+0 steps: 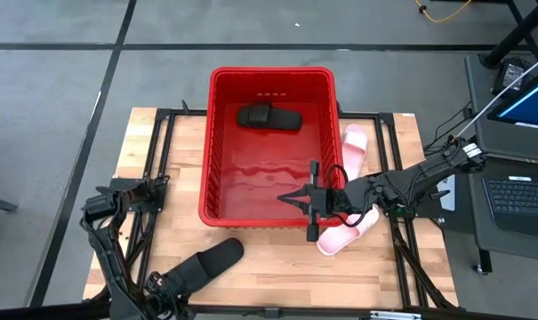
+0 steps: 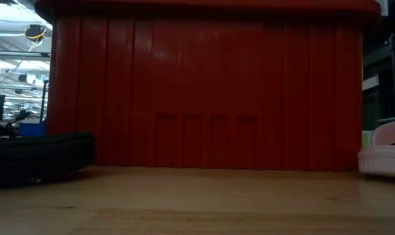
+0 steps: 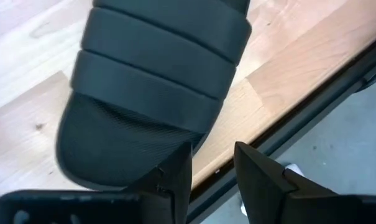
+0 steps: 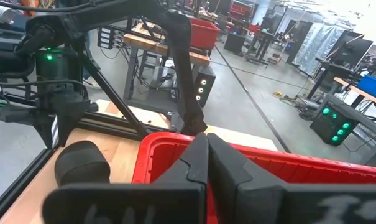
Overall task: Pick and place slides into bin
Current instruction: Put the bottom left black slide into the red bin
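**Operator:** Pincer status, right arm?

**Technician:** Right pincer (image 1: pixel 295 199) hung over the near right corner of the bin (image 1: pixel 217 142), fingers pressed together and empty. Judged as a position above the drop zone, since nothing was carried.

**Operator:** And the left?

**Technician:** Left pincer (image 3: pixel 212 171) sat at the near left edge of the surface (image 1: pixel 144 160), fingers parted with nothing between them, right beside the toe of a black slide (image 1: pixel 206 264). That slide lay flat on the wood just in front of the bin, probably the left arm's nearest target.

**Operator:** Location of the remaining slides?

**Technician:** One black slide (image 1: pixel 269 116) rested inside the bin against its far wall. Two pink slides stayed outside: one (image 1: pixel 355 148) leaned along the bin's right wall, the other (image 1: pixel 344 236) lay at the near right corner, partly under the right arm.

**Operator:** Progress?

**Technician:** One of four binned, by my estimate. Both pink slides were within the right arm's reach.
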Controlling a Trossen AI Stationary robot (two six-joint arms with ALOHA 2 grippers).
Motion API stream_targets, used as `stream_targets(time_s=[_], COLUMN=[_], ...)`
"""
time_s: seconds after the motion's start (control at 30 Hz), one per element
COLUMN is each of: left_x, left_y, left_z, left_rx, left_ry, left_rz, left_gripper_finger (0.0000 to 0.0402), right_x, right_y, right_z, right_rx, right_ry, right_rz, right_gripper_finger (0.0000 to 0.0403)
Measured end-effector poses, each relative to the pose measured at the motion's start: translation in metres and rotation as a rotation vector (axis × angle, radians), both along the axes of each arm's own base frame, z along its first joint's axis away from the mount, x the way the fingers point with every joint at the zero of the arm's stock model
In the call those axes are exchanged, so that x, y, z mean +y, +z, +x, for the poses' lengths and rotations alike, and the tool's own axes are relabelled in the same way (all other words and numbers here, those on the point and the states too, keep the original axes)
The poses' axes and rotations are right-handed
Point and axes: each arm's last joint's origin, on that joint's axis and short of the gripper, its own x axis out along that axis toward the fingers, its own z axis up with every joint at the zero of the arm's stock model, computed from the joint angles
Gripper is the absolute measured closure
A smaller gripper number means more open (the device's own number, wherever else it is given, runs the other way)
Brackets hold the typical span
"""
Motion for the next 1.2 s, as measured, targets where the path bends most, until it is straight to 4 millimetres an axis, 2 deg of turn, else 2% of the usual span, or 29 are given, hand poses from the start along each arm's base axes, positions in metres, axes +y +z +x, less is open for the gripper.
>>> stream_targets(time_s=[0.27, 0.57, 0.77, 1.03, 1.2], left_x=[0.000, -0.013, -0.008, -0.003, 0.000], left_y=[-0.005, -0.039, -0.051, -0.054, -0.054], left_z=[-0.004, 0.006, 0.016, 0.027, 0.032], left_rx=[0.014, -0.039, -0.090, -0.184, -0.182], left_ry=[-0.003, 0.003, 0.015, 0.014, 0.019], left_rz=[0.042, 0.054, 0.152, 0.216, 0.237], left_gripper_finger=[0.0288, 0.0288, 0.0288, 0.0288, 0.0288], right_x=[0.000, 0.004, 0.004, 0.004, 0.004], right_y=[0.002, 0.005, 0.006, 0.006, 0.007], right_z=[0.000, -0.001, -0.001, -0.001, -0.001], right_rx=[-0.017, -0.048, -0.061, -0.063, -0.067], right_ry=[-0.002, 0.010, 0.011, 0.008, 0.008], right_rz=[0.029, 0.043, 0.049, 0.078, 0.082], right_gripper_finger=[0.0393, 0.0393, 0.0393, 0.0393, 0.0393])
